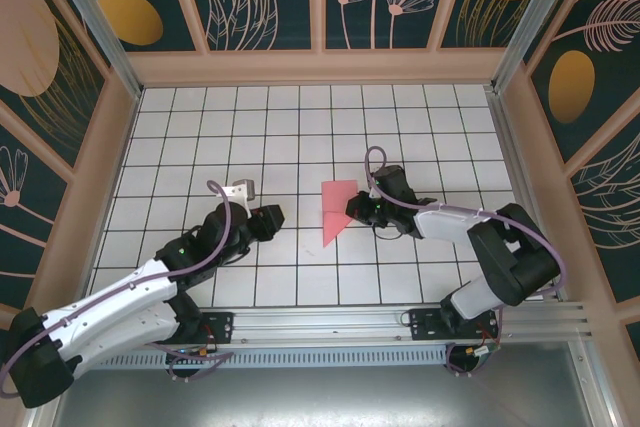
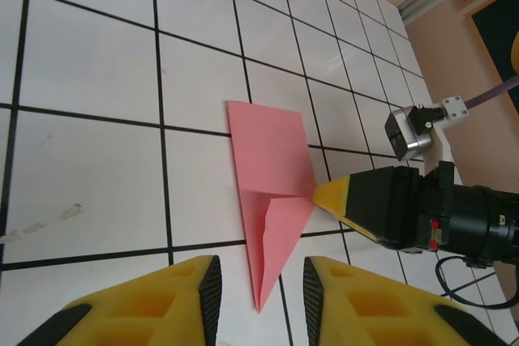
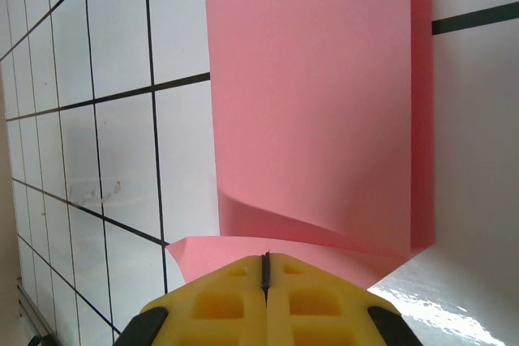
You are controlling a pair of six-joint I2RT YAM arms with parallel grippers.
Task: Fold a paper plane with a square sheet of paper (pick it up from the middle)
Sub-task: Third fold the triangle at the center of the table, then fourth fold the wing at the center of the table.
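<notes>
The folded pink sheet of paper (image 1: 337, 209) lies mid-table between the arms, with the closed right gripper (image 3: 265, 263) touching its right edge and the left gripper (image 2: 259, 277) open just left of it; if the right tips drag, the curled flap may spring up and spoil the crease.

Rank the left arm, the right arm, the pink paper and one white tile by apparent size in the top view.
1. left arm, stretched across the lower left
2. right arm, folded more compactly
3. pink paper
4. white tile, somewhat smaller than the paper
</notes>
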